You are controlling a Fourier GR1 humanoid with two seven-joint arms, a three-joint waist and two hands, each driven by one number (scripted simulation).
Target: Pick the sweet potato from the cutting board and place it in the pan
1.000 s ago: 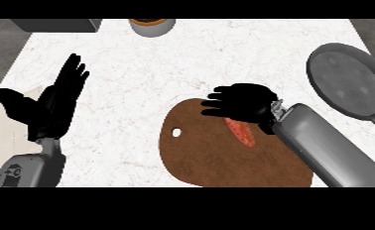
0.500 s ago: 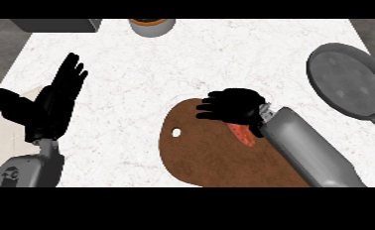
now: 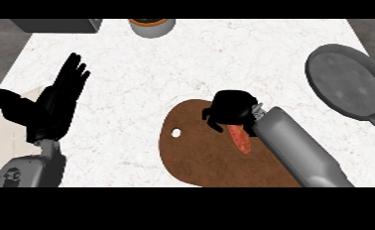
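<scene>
A reddish-orange sweet potato (image 3: 240,140) lies on the brown cutting board (image 3: 205,164), which has a small white hole near its left edge. My right hand (image 3: 231,107) is on the potato's far end with its fingers curled down round it, hiding that end. The grey round pan (image 3: 343,83) sits on the counter at the right, apart from the board. At the left edge my left hand (image 3: 57,100) rests open, fingers up, holding nothing.
A small bowl with brown contents (image 3: 152,26) stands at the back of the white marble counter. A dark grey object (image 3: 58,25) sits at the back left corner. The pan's handle runs toward the right edge.
The right hand's fingers were spread above the board; they have now curled down onto the sweet potato's far end. The left hand has not moved.
</scene>
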